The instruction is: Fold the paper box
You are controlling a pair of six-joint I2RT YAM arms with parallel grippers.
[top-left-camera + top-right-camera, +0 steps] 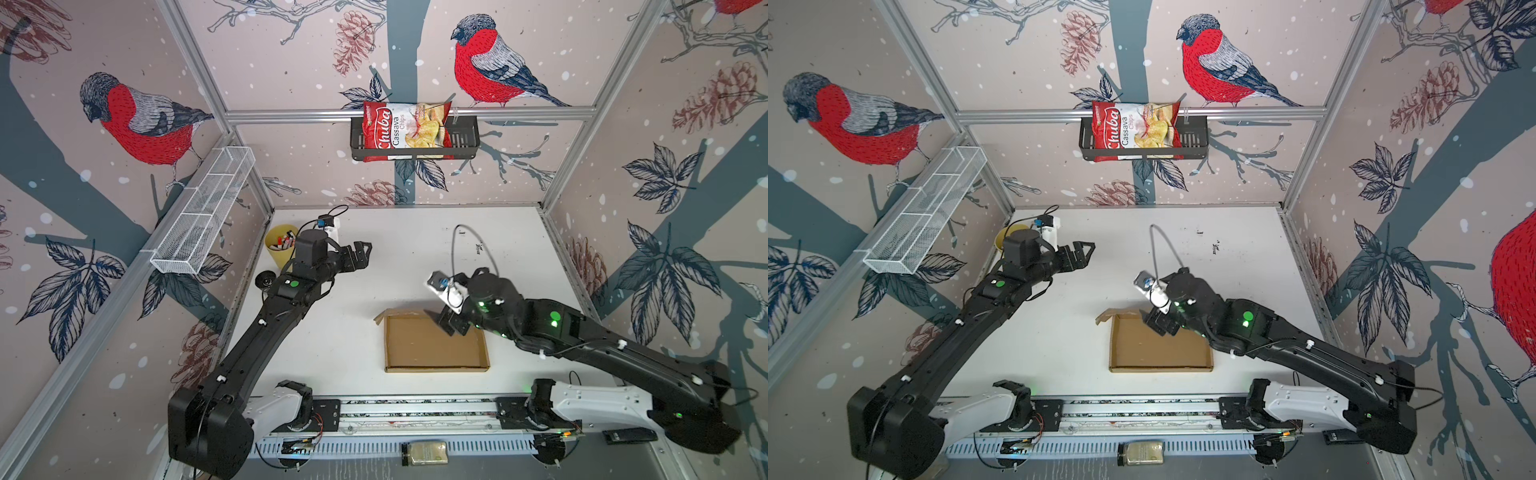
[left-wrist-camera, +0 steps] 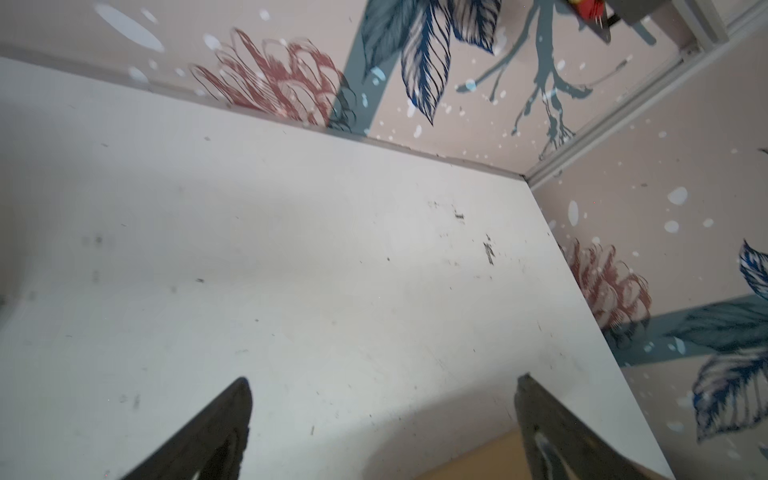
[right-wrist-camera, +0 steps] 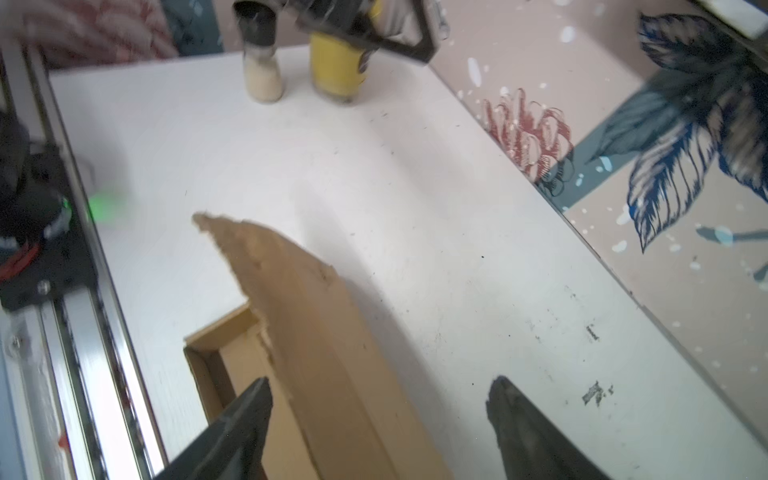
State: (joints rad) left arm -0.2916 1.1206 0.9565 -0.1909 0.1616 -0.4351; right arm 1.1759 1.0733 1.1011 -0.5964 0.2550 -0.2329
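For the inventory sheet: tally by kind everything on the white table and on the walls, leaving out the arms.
Cardboard box: 1
Yellow cup: 1
Shaker: 1
Baskets: 2, black basket and white basket
Chip bag: 1
Total: 6

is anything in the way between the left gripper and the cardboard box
Nothing visible. Only bare table lies between the open left gripper and the box. The yellow cup sits by the left wall, off the path; the open right gripper is at the box's far edge.
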